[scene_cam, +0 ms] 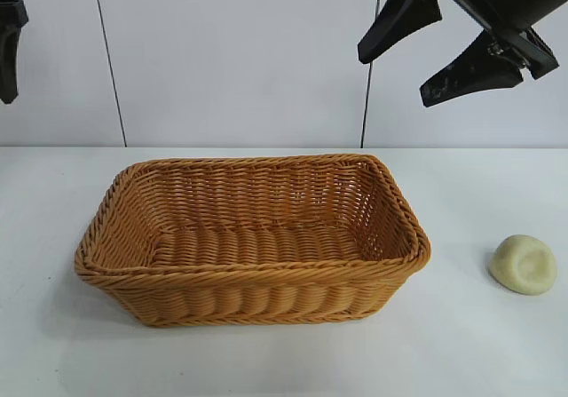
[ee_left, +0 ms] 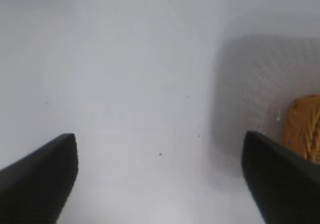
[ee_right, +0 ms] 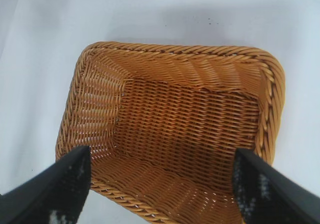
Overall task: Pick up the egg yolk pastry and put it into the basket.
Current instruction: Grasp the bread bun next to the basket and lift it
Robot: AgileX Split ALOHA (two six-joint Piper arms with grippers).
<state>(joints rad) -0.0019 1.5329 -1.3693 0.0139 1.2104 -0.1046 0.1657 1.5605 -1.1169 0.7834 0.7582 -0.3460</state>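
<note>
The right gripper (scene_cam: pixel 444 55) hangs high above the far right part of the desk (scene_cam: pixel 497 353), its fingers (scene_cam: pixel 397 17) spread apart with nothing between them and tilted down toward the basket (scene_cam: pixel 253 277). The left gripper (ee_left: pixel 160 184), only its edge showing at the exterior view's far left, also stands wide apart and bare over the white surface beside the basket's corner. The egg yolk pastry (scene_cam: pixel 524 264) lies on the desk near its right edge, apart from the basket, which sits mid-desk.

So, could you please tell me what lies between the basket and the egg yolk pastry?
Only bare white table separates the basket from the egg yolk pastry, as the exterior view shows.
</note>
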